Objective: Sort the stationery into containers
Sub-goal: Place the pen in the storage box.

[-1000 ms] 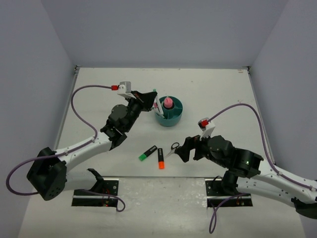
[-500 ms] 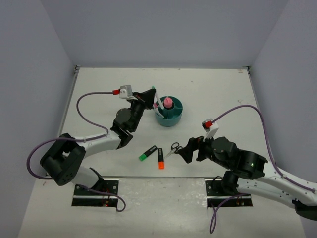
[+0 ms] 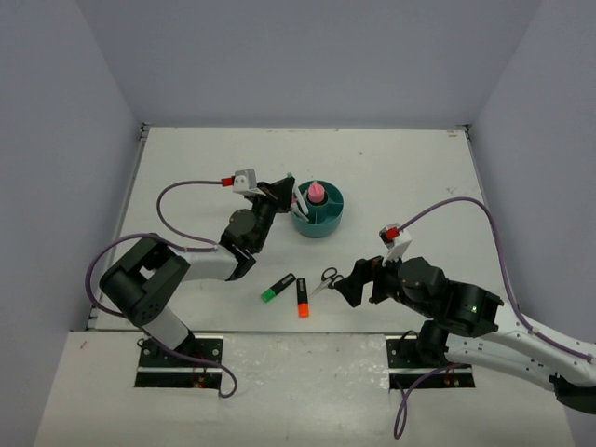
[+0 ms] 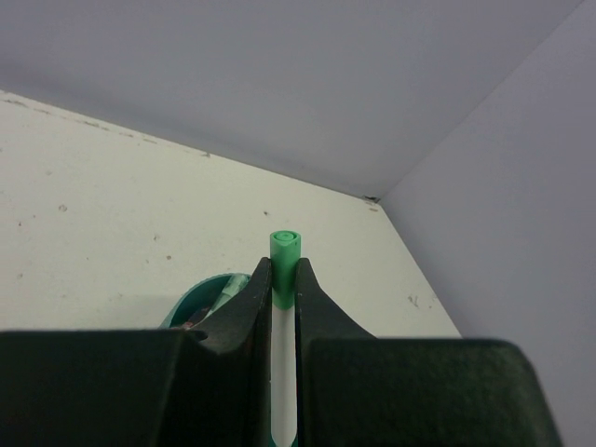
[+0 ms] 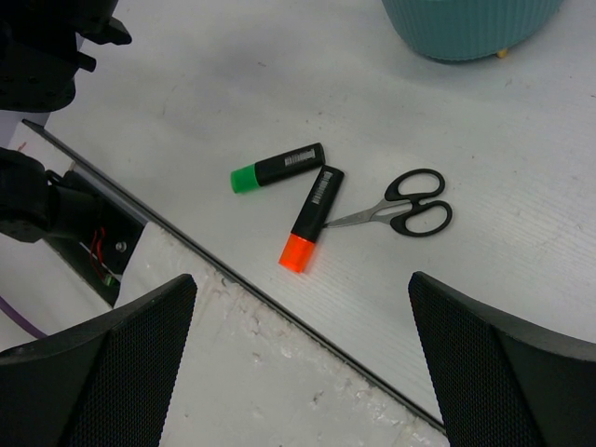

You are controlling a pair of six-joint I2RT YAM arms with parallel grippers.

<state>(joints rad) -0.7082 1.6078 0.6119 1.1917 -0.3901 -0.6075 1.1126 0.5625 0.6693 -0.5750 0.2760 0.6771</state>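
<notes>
My left gripper [image 3: 282, 189] is shut on a thin white pen with a green cap [image 4: 284, 256], held just left of the round teal organizer [image 3: 318, 219]. The organizer's rim [image 4: 200, 293] shows under the left finger in the left wrist view. The organizer holds a pink-capped glue stick [image 3: 317, 193] and some pens. My right gripper [image 3: 345, 285] is open and empty, hovering right of the black-handled scissors [image 5: 400, 209]. A green highlighter [image 5: 277, 168] and an orange highlighter [image 5: 311, 218] lie beside the scissors; all three also show in the top view, the scissors [image 3: 325, 277] rightmost.
The table's near edge with a metal strip [image 5: 168, 233] runs just below the highlighters. White walls enclose the table on three sides. The left arm's purple cable [image 3: 177, 200] loops over the table's left part.
The left arm has moved its elbow forward and right while its gripper, still holding the pen, stays by the organizer's left side. The right arm has barely moved.
</notes>
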